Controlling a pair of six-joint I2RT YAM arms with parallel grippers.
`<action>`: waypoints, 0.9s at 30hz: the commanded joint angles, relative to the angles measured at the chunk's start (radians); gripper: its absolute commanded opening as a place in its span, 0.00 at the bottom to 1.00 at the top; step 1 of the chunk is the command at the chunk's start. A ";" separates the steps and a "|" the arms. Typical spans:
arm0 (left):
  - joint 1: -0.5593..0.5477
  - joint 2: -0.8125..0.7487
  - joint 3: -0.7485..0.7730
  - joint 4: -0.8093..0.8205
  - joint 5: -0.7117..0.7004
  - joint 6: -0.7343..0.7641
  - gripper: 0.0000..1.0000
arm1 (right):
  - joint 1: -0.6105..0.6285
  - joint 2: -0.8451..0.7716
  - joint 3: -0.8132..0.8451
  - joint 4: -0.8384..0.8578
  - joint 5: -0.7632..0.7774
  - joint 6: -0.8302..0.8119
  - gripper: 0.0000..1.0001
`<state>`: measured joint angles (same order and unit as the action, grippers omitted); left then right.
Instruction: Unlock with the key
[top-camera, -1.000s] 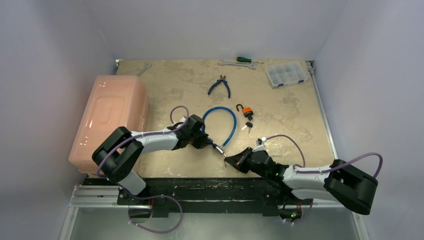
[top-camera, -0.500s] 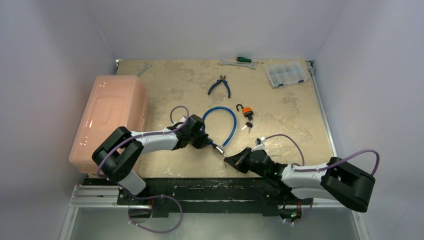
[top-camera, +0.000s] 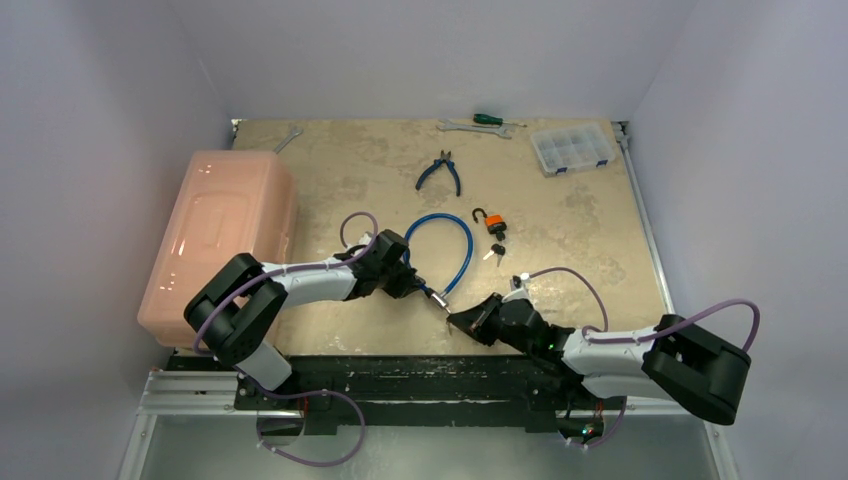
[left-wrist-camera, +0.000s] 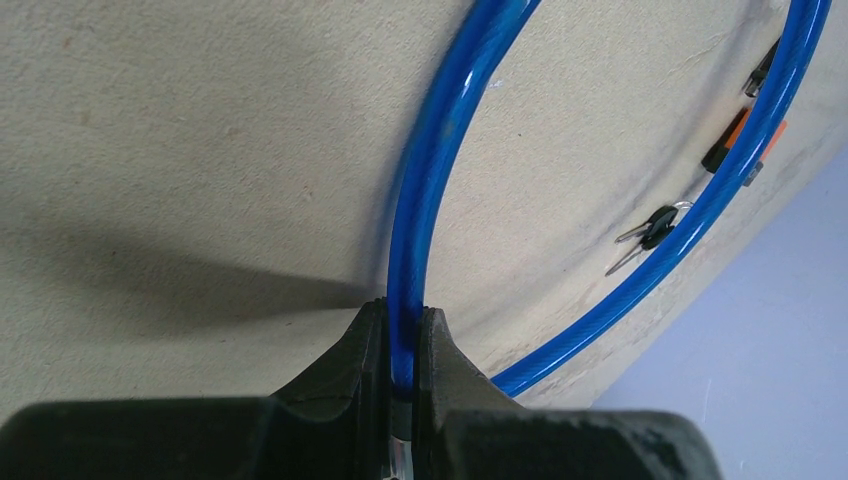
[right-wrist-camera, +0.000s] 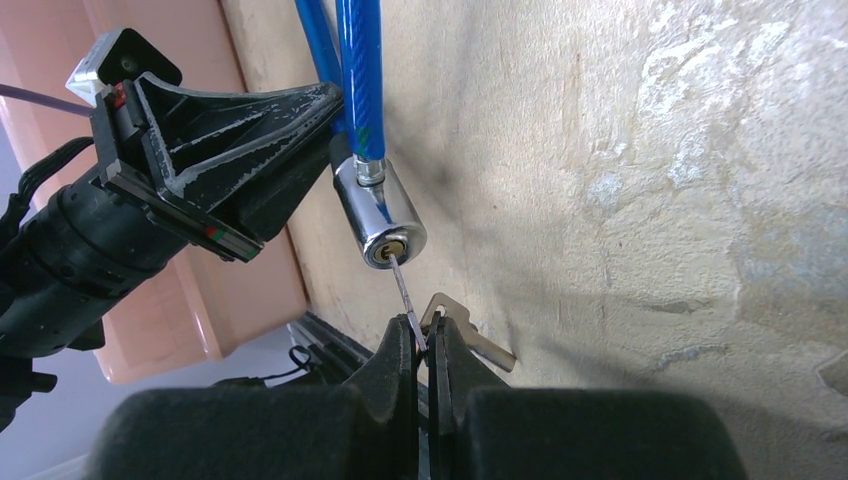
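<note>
A blue cable lock (top-camera: 455, 250) loops on the table, ending in a chrome cylinder (right-wrist-camera: 380, 216) (top-camera: 439, 298). My left gripper (left-wrist-camera: 402, 322) (top-camera: 410, 285) is shut on the blue cable (left-wrist-camera: 430, 180) just behind that cylinder. My right gripper (right-wrist-camera: 422, 332) (top-camera: 457, 320) is shut on a silver key (right-wrist-camera: 404, 285), and the key's tip sits in the cylinder's keyhole. A second key (right-wrist-camera: 470, 335) hangs beside the fingers on the same ring.
An orange padlock (top-camera: 492, 224) with black keys (top-camera: 495, 252) lies right of the cable loop. Blue pliers (top-camera: 440, 172), a wrench and screwdriver (top-camera: 480, 124) and a clear parts box (top-camera: 571, 148) lie at the back. A pink bin (top-camera: 218, 235) stands at the left.
The right elbow has crept slightly left. The left arm holds still.
</note>
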<state>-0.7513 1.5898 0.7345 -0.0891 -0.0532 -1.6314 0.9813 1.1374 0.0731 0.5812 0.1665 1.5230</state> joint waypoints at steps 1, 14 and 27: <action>0.002 -0.016 -0.009 0.055 0.006 -0.003 0.00 | -0.003 -0.011 0.037 0.005 0.036 -0.017 0.00; 0.002 -0.010 -0.012 0.067 0.012 -0.004 0.00 | -0.003 0.021 0.039 0.029 0.027 -0.018 0.00; 0.001 -0.017 -0.018 0.071 0.019 0.009 0.00 | -0.011 0.076 0.050 0.086 0.011 -0.045 0.00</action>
<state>-0.7513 1.5898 0.7216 -0.0696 -0.0540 -1.6272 0.9802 1.1999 0.0917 0.6109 0.1658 1.5059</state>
